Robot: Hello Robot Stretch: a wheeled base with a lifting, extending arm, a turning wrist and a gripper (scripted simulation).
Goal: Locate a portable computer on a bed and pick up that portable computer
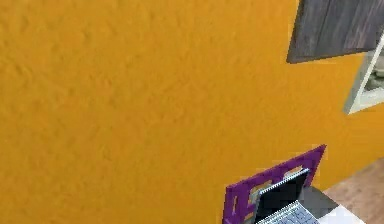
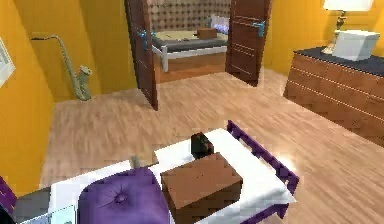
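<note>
A laptop (image 1: 283, 198) with a dark screen and a grey keyboard stands opened at the forward view's bottom edge. It lies on a bed with a purple headboard (image 1: 262, 183) set against the orange wall. In the arm side view the same bed shows its white cover (image 2: 258, 172) and purple frame (image 2: 262, 150). On it lie a purple pillow (image 2: 120, 198), a brown box (image 2: 203, 185) and a small black object (image 2: 202, 144).
Wood floor (image 2: 130, 120) stretches from the bed to a doorway with dark doors (image 2: 140, 50); another bed (image 2: 190, 42) stands beyond it. A dresser (image 2: 335, 85) with a lamp (image 2: 347, 10) and a white box (image 2: 356, 44) lines the arm side view's right. A saxophone (image 2: 68, 65) leans at the left wall.
</note>
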